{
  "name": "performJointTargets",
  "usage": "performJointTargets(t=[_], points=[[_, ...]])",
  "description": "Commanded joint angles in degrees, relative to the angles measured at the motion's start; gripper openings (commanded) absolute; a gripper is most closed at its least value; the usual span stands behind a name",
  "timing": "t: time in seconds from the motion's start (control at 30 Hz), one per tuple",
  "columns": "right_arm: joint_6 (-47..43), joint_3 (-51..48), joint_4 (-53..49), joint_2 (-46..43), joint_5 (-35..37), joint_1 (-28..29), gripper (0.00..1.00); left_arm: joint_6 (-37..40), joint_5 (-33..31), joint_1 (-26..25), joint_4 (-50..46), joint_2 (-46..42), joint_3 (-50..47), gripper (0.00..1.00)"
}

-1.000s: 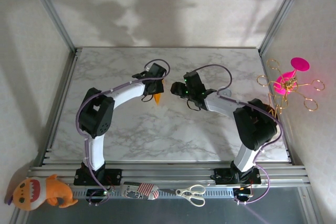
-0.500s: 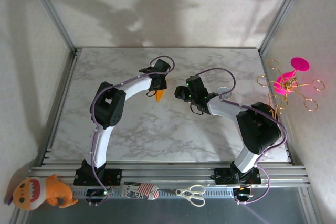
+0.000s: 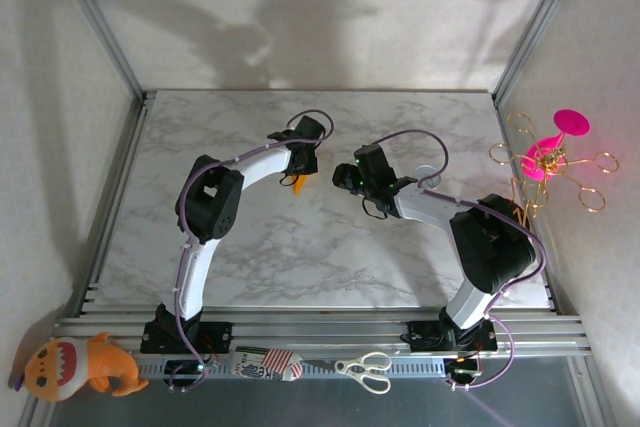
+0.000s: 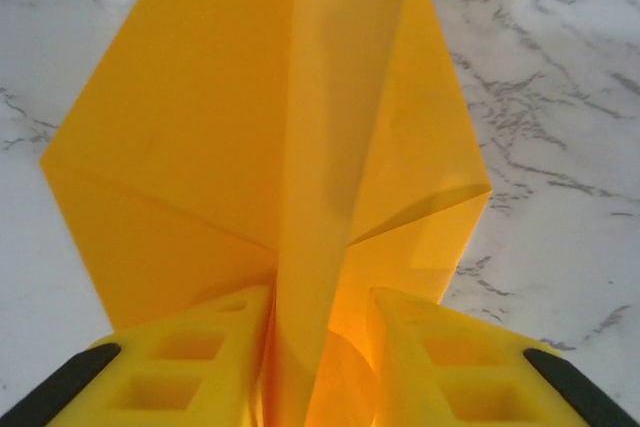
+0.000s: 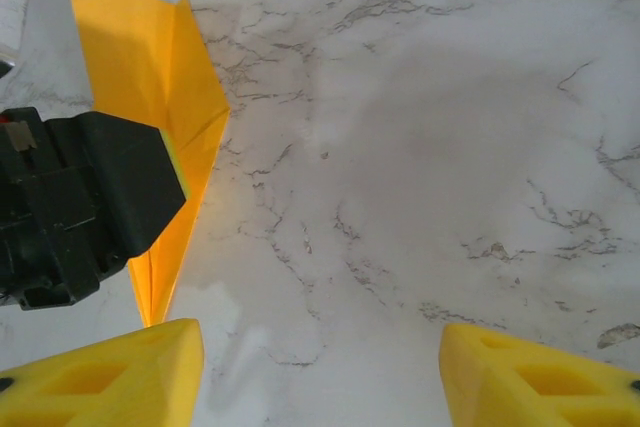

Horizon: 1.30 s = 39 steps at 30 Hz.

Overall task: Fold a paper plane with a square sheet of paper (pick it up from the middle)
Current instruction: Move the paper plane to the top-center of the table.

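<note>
Centrally on the marble table (image 3: 300, 267), toward its far half, the plane (image 4: 230, 127) sits at the tip of the left gripper (image 4: 318, 297). From the left wrist, its orange-yellow wings spread flat to both sides over the marble, and its upright centre fold runs back between the yellow fingers (image 4: 190, 367). Those fingers stand apart. The fold lies against the one on the picture's left, with a narrow glowing gap before the other, so the paper is not pinched. Whether the wings touch the marble cannot be told. The right gripper (image 3: 345, 177) is just beside the plane, on its right in the top view and not touching it. From the right wrist its two fingers are spread wide with bare marble between them, and the plane shows at upper left, its point aimed toward that camera, partly behind the left gripper's black body. Scissors (image 3: 365, 369) and a plush toy (image 3: 80, 367) lie at the near rail, well apart from the arms' tips.
</note>
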Motion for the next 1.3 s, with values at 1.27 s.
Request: performJointTargets(t=[1.27], points=[[-0.54,4.23,-2.84,4.17,-1.49,-0.16,0.63,4.17,3.36,3.07,4.77,2.01,-3.17,0.51]])
